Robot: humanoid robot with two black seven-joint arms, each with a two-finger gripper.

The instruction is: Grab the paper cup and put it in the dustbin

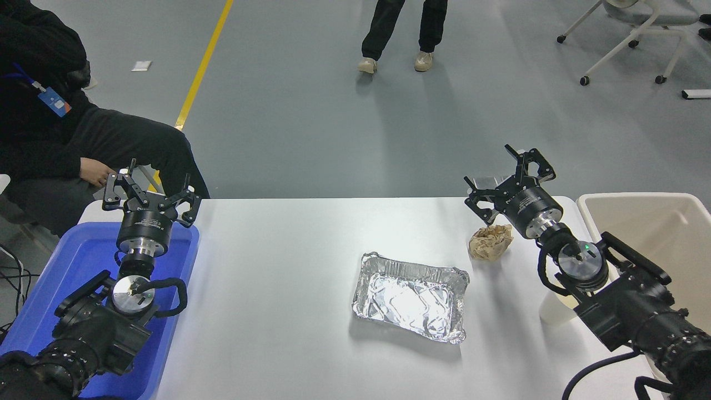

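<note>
The paper cup (555, 312) stands on the worktop (289, 311) half hidden under the right arm, beside the dustbin (639, 222), so the right gripper (508, 180), fingers apart and empty, should pull back nearer before descending.

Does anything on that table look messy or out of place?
A crumpled brown paper ball lies loose on the table, and the foil tray sits askew, wrinkled. The paper cup is half hidden under the right arm.
</note>
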